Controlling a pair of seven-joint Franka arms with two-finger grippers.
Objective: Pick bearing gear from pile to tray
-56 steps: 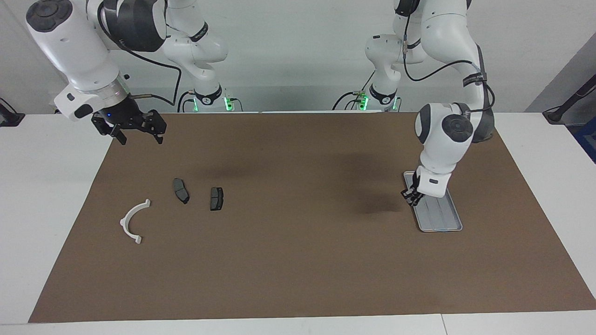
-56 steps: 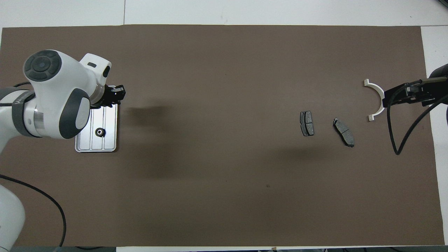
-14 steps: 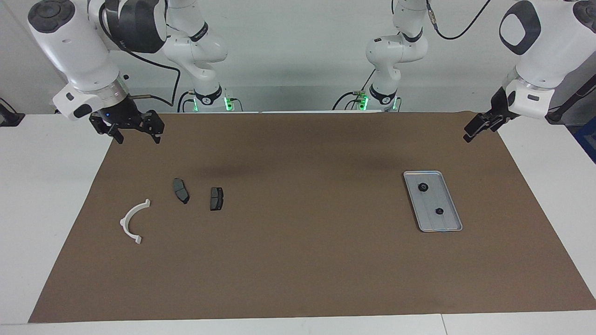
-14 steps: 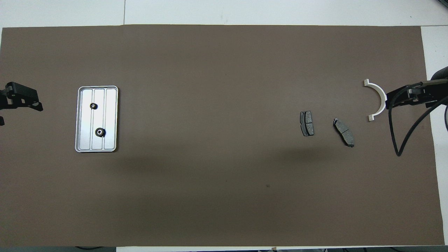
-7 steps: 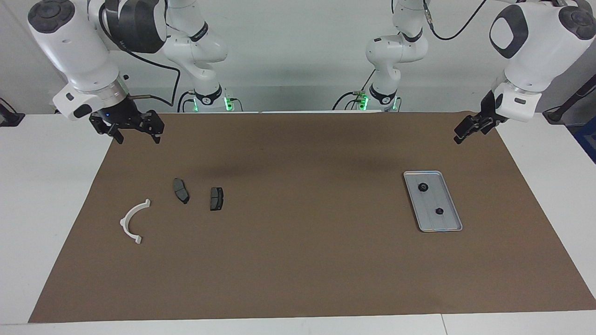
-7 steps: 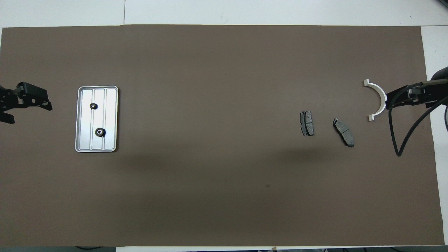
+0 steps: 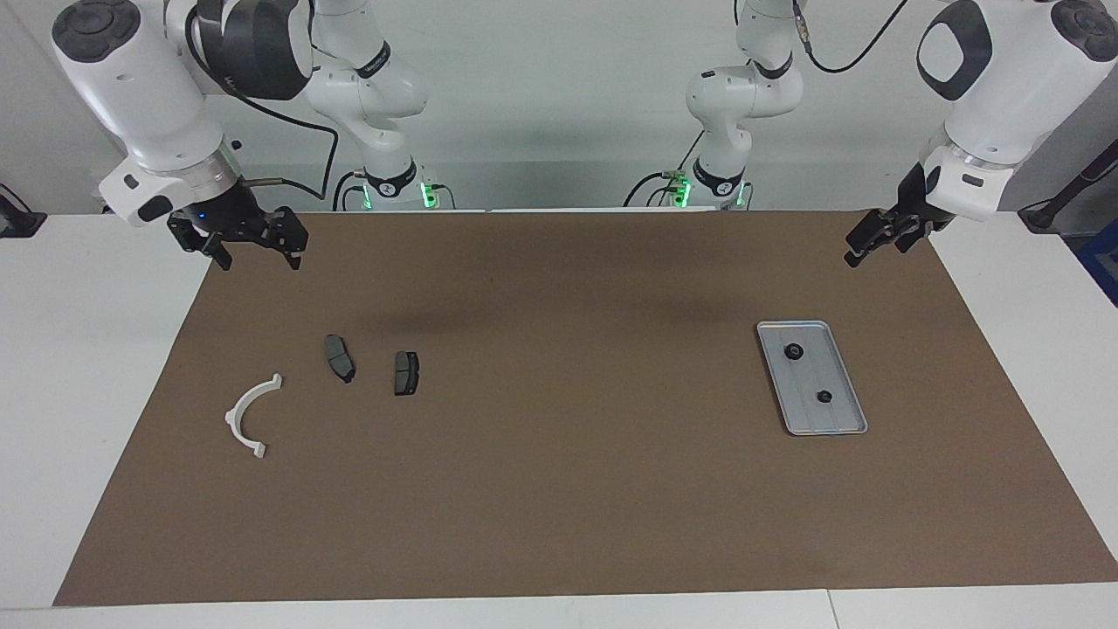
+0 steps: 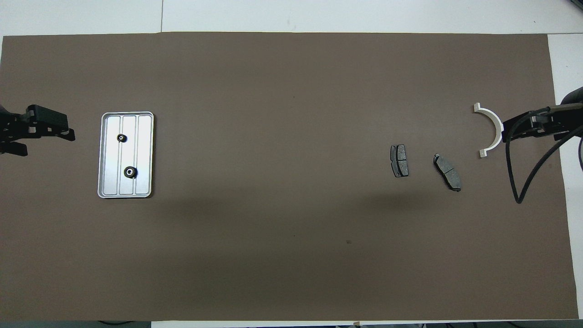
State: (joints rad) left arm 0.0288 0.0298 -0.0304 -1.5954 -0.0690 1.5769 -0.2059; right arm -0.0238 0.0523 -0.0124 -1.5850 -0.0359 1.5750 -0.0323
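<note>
Right gripper point(image 7: 255, 255): hanging in the air over the brown mat's point(image 7: 559, 489) short edge at the right arm's end, jaws standing wide apart, holding nothing and touching nothing.
White curved bracket point(image 7: 251, 415): lying flat on the mat, farther from the robots than the two pads, toward the right arm's end, apart from both of them.
Brake pads: two dark grey pads lying side by side but not touching, one point(image 7: 339, 357) nearer the bracket, the other point(image 7: 406, 372) toward the middle of the table.
Pile: amounting to the bracket and the two pads only; no small round piece is showing among them.
Tray point(image 7: 843, 424): sitting flat on the mat toward the left arm's end, its long side running away from the robots.
Bearing gears: two small black round pieces lying in the tray, one point(image 7: 793, 351) at the end nearer the robots, the other point(image 7: 823, 397) farther out, well apart from each other.
Left gripper point(image 7: 873, 243): hanging over the mat's edge, beside the tray on its outer side and clear of it; jaws seemingly open, though seen edge-on, and gripping nothing.
</note>
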